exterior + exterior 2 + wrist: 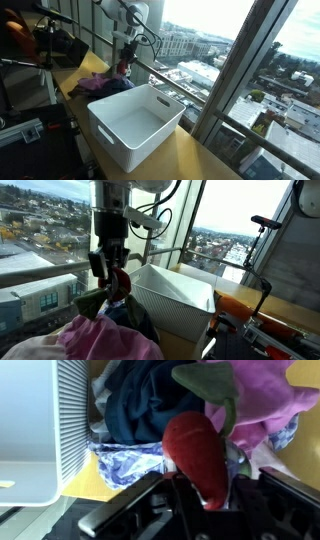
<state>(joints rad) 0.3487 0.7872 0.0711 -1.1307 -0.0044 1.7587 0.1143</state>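
Wrist view shows a red stuffed toy (197, 455) pinched between the jaws. The jaws are almost closed, with only the toy between them. The red toy hangs over a pile of clothes (125, 460). In the pile there is a dark blue cloth (140, 405), a pink cloth (265, 405) and a blue and white patterned cloth. The green leaves are part of the red toy. A white basket (40, 430) with slits in its wall is beside the pile. A bit of yellow tabletop (85, 482) shows next to it.

In an exterior view the red toy (119, 283) hangs from the jaws just above the pile of clothes (95, 335), and the white basket (185, 300) stands near. In an exterior view the white basket (135, 125) sits on the tabletop (195, 158), with the pile of clothes (100, 85) behind it, by a big window (235, 45).
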